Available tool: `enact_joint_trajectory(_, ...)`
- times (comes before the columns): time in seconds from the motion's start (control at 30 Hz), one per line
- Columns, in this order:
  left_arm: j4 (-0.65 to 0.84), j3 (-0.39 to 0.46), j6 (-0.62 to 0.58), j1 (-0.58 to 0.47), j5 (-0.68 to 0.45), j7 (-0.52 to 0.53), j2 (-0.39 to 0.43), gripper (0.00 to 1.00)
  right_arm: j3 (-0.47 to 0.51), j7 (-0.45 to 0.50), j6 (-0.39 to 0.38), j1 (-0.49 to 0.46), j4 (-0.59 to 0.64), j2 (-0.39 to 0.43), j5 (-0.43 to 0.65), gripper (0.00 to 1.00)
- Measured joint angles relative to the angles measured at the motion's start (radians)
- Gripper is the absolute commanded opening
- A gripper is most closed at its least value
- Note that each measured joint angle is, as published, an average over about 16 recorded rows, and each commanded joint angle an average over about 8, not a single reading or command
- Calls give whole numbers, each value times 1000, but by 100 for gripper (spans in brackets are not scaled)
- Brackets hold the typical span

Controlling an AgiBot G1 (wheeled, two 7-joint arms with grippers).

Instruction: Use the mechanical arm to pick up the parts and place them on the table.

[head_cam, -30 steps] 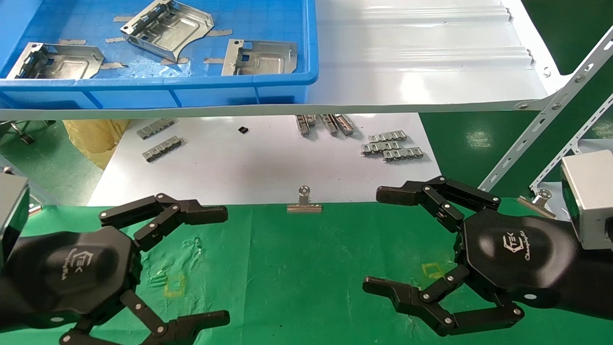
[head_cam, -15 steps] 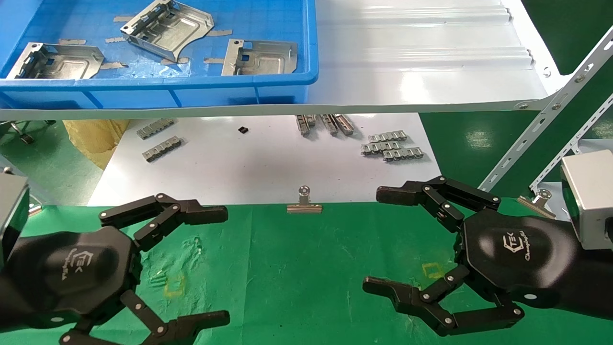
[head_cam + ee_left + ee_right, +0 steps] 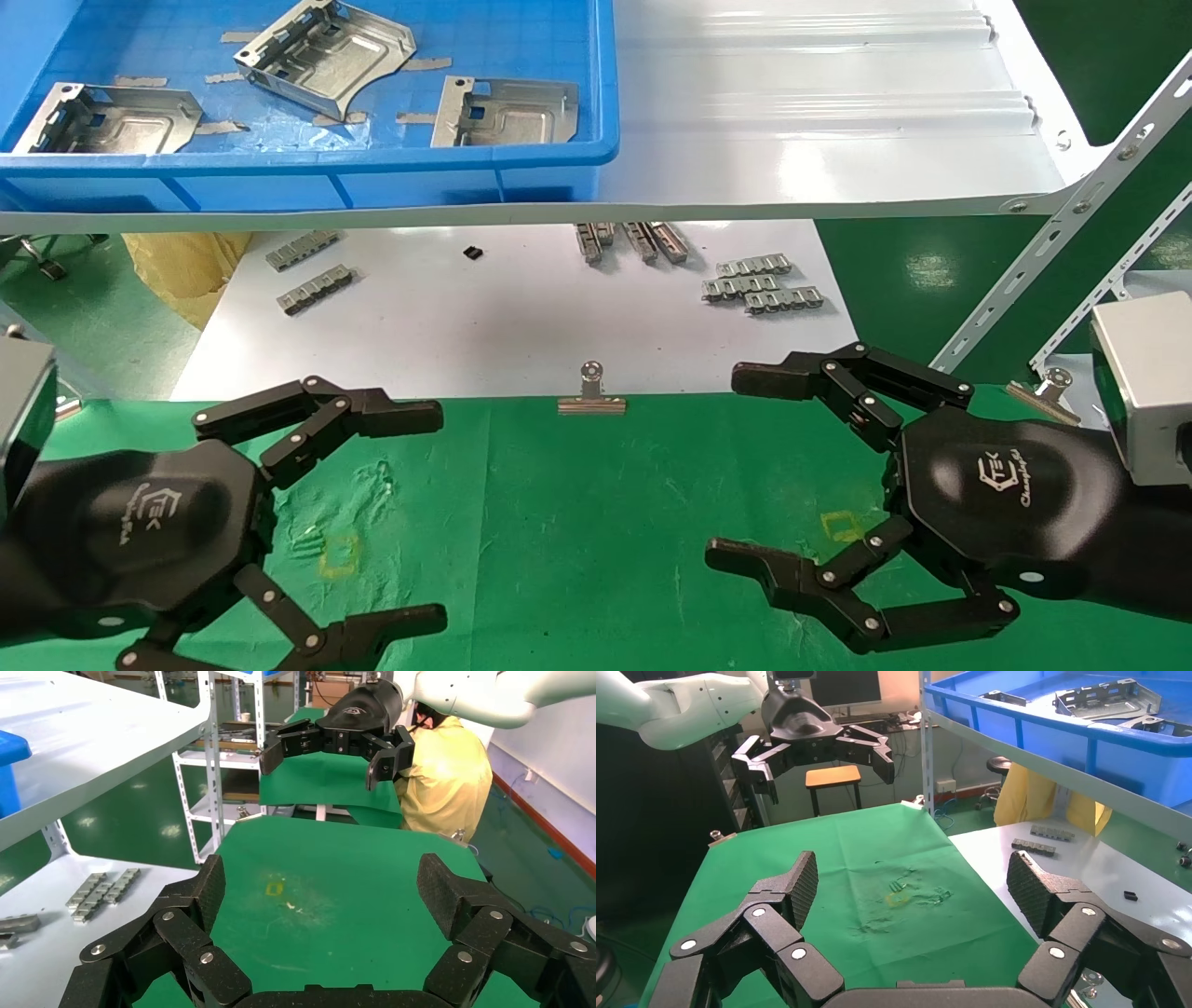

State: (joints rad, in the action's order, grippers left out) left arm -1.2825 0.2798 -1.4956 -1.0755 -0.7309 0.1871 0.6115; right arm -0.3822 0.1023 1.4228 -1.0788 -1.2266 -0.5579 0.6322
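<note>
Up on the glossy white shelf (image 3: 838, 121), inside the blue bin (image 3: 559, 158), lie the three parts (image 3: 326, 51), flat and untouched: one near the bin's left end, one tilted in the middle, one toward the right wall. None has reached the table (image 3: 577, 522), whose green cloth carries only yellow square marks and a binder clip (image 3: 591, 391) at its far edge.

Below and nearer the robot, the left gripper (image 3: 410, 513) and the right gripper (image 3: 736, 466) hover over the cloth, well apart from each other and from the bin. Both have their fingers spread wide with nothing between them; each wrist view confirms bare cloth in the gap.

Across the last second nothing has shifted: both hands sit exactly where they were, and the parts have not moved. That stillness suggests the task is at its very start, or in a pause before the first reach. The next move probably calls for raising one arm above the shelf edge and over the bin's front wall; the left one seems better placed.

Small grey link strips (image 3: 764, 284) on the white board (image 3: 503, 317) are not the target.
</note>
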Motion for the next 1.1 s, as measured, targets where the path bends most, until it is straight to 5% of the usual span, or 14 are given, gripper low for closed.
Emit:
enact_joint_trajectory(0.3, 0, 0, 0, 0, 0, 0, 0, 100, 0, 0, 0, 0, 0, 0, 0, 100)
enact_joint_trajectory(0.57, 0, 0, 0, 0, 0, 0, 0, 100, 0, 0, 0, 0, 0, 0, 0, 0)
enact_joint_trajectory(1.1, 0, 0, 0, 0, 0, 0, 0, 100, 0, 0, 0, 0, 0, 0, 0, 0)
